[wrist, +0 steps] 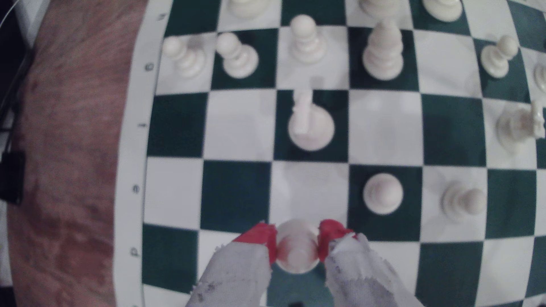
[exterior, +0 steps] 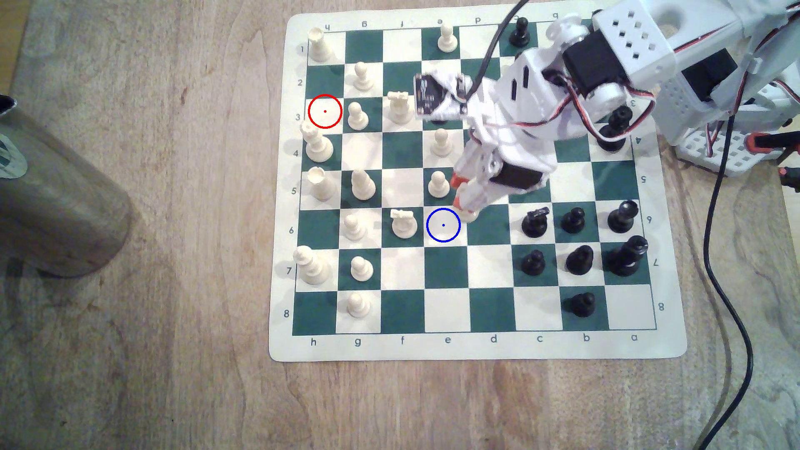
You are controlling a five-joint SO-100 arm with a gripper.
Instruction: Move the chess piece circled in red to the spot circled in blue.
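The chessboard mat [exterior: 476, 346] is lettered along its near edge "h g f e d c b a" from the exterior view's left to its right; the numerals 1 to 8 are printed down the side margins, and mirrored letters are seen along the far edge, only partly legible; in the wrist view the margin characters are blurred. A red ring [exterior: 325, 111] with a red dot is drawn on a bare cream square in row 3 of the h file; the spot [exterior: 443, 225], ringed in blue, is marked on the cream e6 square.

The cream bishop [wrist: 297, 249] is clamped between the red-tipped fingers [wrist: 261, 237] of the gripper [exterior: 464, 207]; the jaws are closed to the width of its body, one pad against each side. The piece is held upright, its long axis roughly vertical and its rounded top pointed towards the wrist camera; whether its base touches the board cannot be told. In the exterior view its base is seen just beside the blue ring, at that ring's right, about the border of e6 and d6. A cream knight [exterior: 403, 223] stands on f6, beside the ringed square.
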